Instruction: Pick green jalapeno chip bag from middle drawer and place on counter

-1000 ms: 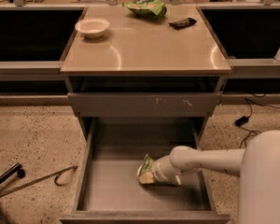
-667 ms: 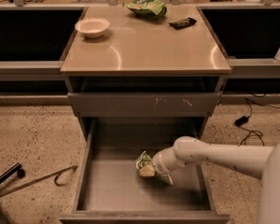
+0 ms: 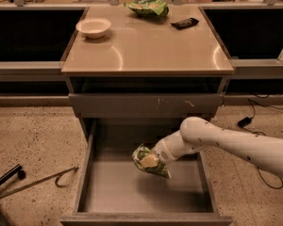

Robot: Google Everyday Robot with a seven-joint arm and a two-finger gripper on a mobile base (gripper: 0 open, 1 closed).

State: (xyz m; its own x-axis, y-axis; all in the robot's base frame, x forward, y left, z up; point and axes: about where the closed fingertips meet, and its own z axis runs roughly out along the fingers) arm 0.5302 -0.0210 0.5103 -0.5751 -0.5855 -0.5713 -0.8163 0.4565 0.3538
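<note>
The green jalapeno chip bag (image 3: 150, 161), crumpled dark green with my gripper's tan finger across its middle, hangs tilted above the floor of the open middle drawer (image 3: 108, 192) and casts a shadow on it. My gripper (image 3: 159, 157) is at the end of the white arm that reaches in from the right. It is shut on the bag's right side, and one tan finger shows in front of the bag. The beige counter (image 3: 146, 48) is above and behind, with the bag well below its level.
On the counter stand a white bowl (image 3: 93, 27), a puffier green bag (image 3: 150, 6) and a black flat object (image 3: 184, 23). A closed drawer with a scratched front (image 3: 146, 105) sits above the open one. A metal rod (image 3: 33, 183) and cables (image 3: 254, 117) lie on the floor.
The bag has been lifted off the drawer floor. It and my gripper have moved up and a little to the left, and the arm has risen.
</note>
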